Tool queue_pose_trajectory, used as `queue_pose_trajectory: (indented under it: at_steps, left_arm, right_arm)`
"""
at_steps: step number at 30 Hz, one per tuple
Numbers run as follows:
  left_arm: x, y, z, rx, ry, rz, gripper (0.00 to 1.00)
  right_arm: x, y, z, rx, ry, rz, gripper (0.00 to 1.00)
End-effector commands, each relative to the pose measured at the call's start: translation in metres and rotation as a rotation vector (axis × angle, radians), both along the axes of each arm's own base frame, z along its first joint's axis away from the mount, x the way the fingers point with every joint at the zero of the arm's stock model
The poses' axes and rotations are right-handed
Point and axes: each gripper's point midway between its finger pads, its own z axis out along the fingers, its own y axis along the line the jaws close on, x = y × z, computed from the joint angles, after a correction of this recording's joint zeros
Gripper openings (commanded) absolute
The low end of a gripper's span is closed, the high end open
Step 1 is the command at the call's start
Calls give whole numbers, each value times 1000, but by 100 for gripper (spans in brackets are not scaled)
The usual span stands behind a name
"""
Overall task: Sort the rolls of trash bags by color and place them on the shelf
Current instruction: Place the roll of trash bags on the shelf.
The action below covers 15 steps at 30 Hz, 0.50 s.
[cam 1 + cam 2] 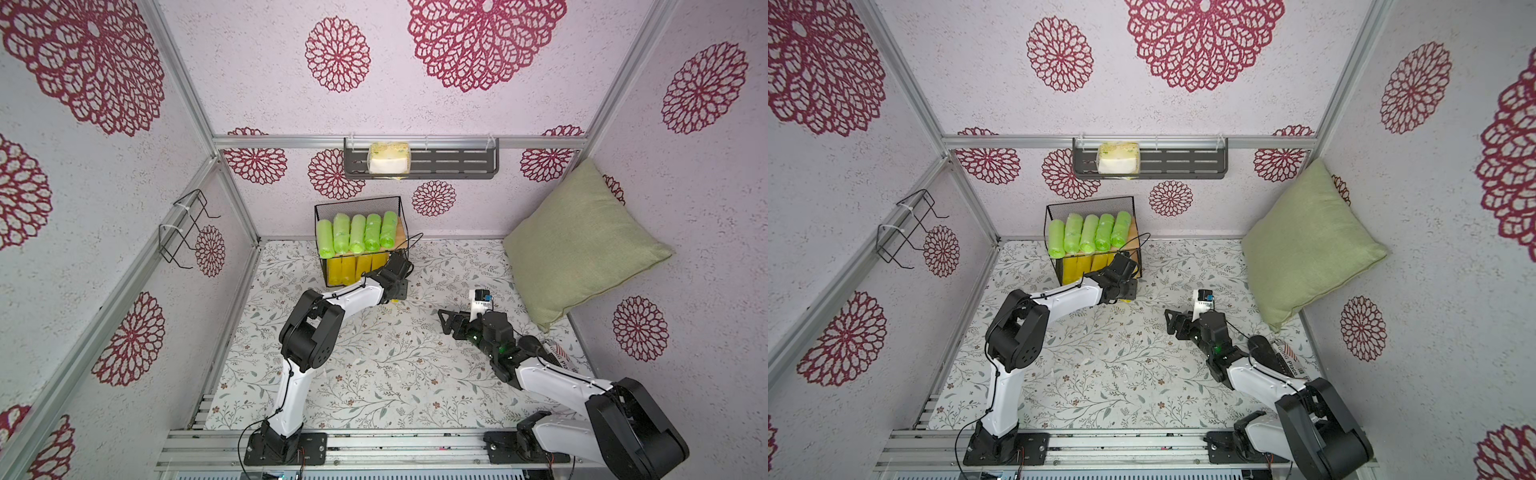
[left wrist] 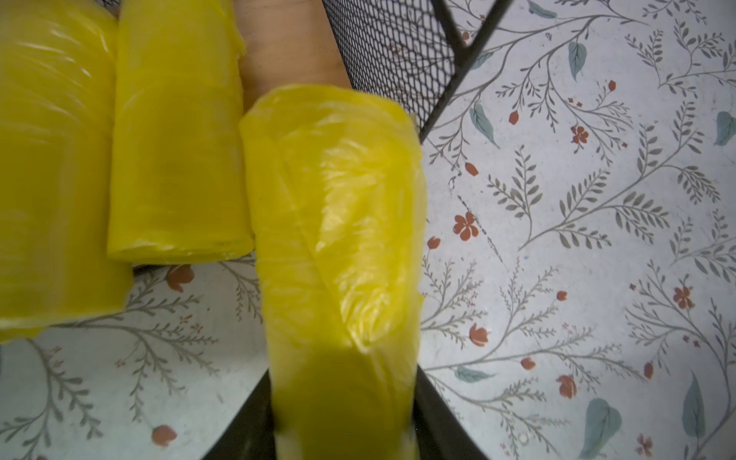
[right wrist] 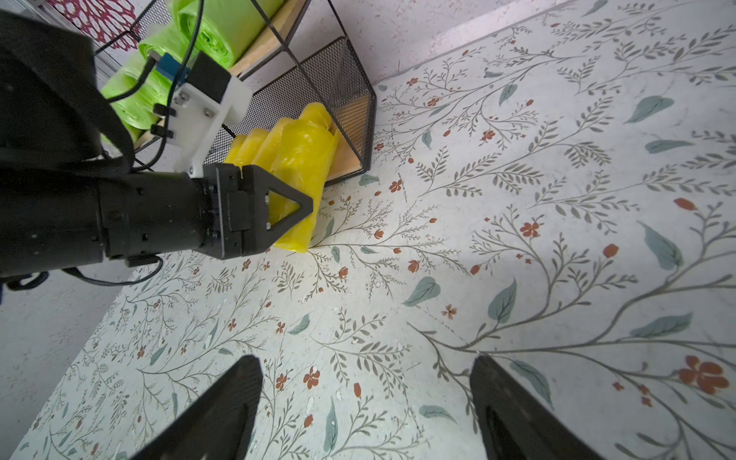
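Shelf: green rolls on the top board, yellow rolls below. My left gripper is clamped on a yellow roll, partly in at the lower board's right end. My right gripper is spread wide and empty over the table.

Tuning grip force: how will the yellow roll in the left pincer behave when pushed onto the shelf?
Likely soft: film on the yellow roll looks loose and wrinkled, so it may squash in the left pincer. Glossy plastic could slip. Released, it might roll, though neighbouring rolls and the shelf mesh flank it.
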Motion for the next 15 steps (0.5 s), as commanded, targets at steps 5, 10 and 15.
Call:
queue_pose_trajectory:
  at_steps: [5, 10, 15]
  left_arm:
    - [30, 5, 13, -19, -76, 82, 48]
    - [41, 1, 10, -50, -83, 103, 53]
    - [50, -2, 4, -61, -98, 125, 55]
  right_arm:
    - [3, -4, 8, 12, -25, -16, 87]
    - [5, -3, 7, 16, -21, -10, 87]
    - [6, -2, 7, 18, -18, -5, 87]
